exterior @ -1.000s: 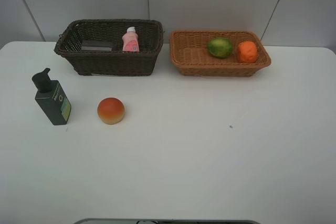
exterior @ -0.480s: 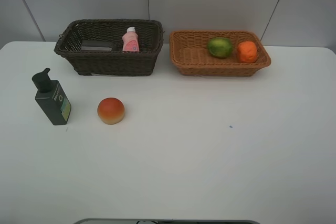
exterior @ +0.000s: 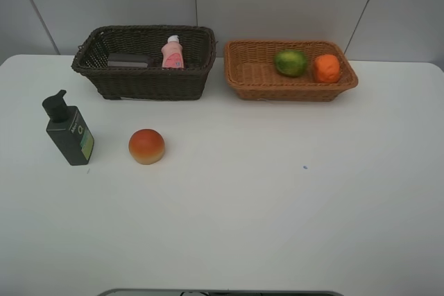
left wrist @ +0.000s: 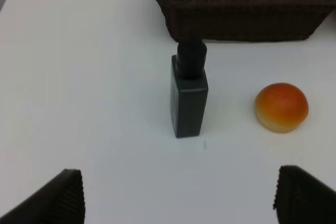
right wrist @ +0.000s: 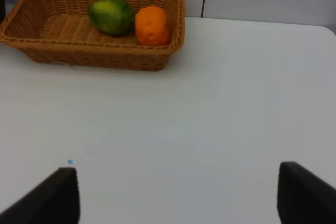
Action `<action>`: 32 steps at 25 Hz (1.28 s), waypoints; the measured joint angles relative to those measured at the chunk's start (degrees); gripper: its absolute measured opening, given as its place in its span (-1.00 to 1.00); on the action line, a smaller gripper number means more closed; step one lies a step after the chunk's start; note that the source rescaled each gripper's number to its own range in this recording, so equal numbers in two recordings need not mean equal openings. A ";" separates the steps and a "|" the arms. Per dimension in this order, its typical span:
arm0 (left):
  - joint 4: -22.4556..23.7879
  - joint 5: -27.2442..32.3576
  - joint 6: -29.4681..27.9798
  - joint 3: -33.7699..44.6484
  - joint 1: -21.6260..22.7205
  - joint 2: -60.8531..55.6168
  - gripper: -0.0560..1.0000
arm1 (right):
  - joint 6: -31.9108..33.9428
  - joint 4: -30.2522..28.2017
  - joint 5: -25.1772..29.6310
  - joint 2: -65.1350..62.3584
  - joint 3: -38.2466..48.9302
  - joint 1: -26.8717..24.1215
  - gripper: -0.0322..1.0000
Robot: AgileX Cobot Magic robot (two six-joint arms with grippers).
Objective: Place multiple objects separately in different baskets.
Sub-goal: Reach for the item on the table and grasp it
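Exterior high looks like sort-by-type, so pump bottle (exterior: 69,136) probably belongs in dark basket (exterior: 139,85), peach (exterior: 146,146) in tan basket (exterior: 239,78) by the orange (exterior: 327,68); left gripper (left wrist: 184,198) and right gripper (right wrist: 178,195) both gape empty.

The dark basket (exterior: 142,84) hides the lower part of the pink bottle (exterior: 172,52). A flat dark thing (exterior: 127,61) lies in the basket too, but it is too dim to tell what it is. The label on the green pump bottle (exterior: 69,135) is too small to read. In the wrist views, the left gripper (left wrist: 181,195) and the right gripper (right wrist: 181,192) each show only 2 finger tips, cut off by the edge.
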 joint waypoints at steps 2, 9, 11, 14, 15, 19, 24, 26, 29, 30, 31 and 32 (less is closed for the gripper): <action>0.00 0.00 0.00 0.00 0.00 3.47 0.78 | 0.00 0.00 0.00 0.00 0.00 0.00 0.54; -0.60 -4.82 0.05 -3.62 0.00 18.89 0.78 | 0.00 0.00 0.00 0.00 0.00 0.00 0.54; -0.65 -5.78 0.05 -5.77 0.00 24.22 0.79 | 0.00 0.00 0.00 0.00 0.00 0.00 0.54; -0.65 -7.20 0.05 -8.56 0.00 32.66 0.80 | 0.00 0.00 -0.05 0.00 0.00 0.00 0.53; -0.65 -7.94 0.05 -9.39 0.00 35.58 0.80 | 0.00 0.00 -0.05 0.00 0.00 0.00 0.54; -1.18 -9.06 0.05 -13.91 0.00 46.32 0.80 | 0.00 0.00 -0.05 0.00 0.00 0.00 0.54; -4.02 -9.29 0.05 -18.79 0.00 57.49 0.80 | 0.00 0.00 -0.05 0.00 0.00 0.00 0.54; -5.08 -9.87 0.05 -19.96 0.00 61.40 0.80 | 0.00 0.00 -0.05 0.00 0.00 0.00 0.54; -5.40 -11.25 0.05 -20.78 0.00 65.63 0.80 | 0.00 0.00 -0.05 0.00 0.00 0.00 0.54; -5.40 -11.87 0.05 -20.83 0.00 66.87 0.80 | 0.00 0.00 -0.05 0.00 0.00 0.00 0.54; -5.40 -12.41 0.05 -20.86 0.00 68.08 0.80 | 0.00 0.00 -0.05 0.00 0.00 0.00 0.54; -5.40 -12.92 0.05 -20.86 0.00 69.11 0.80 | 0.00 0.00 -0.05 0.00 0.00 0.00 0.54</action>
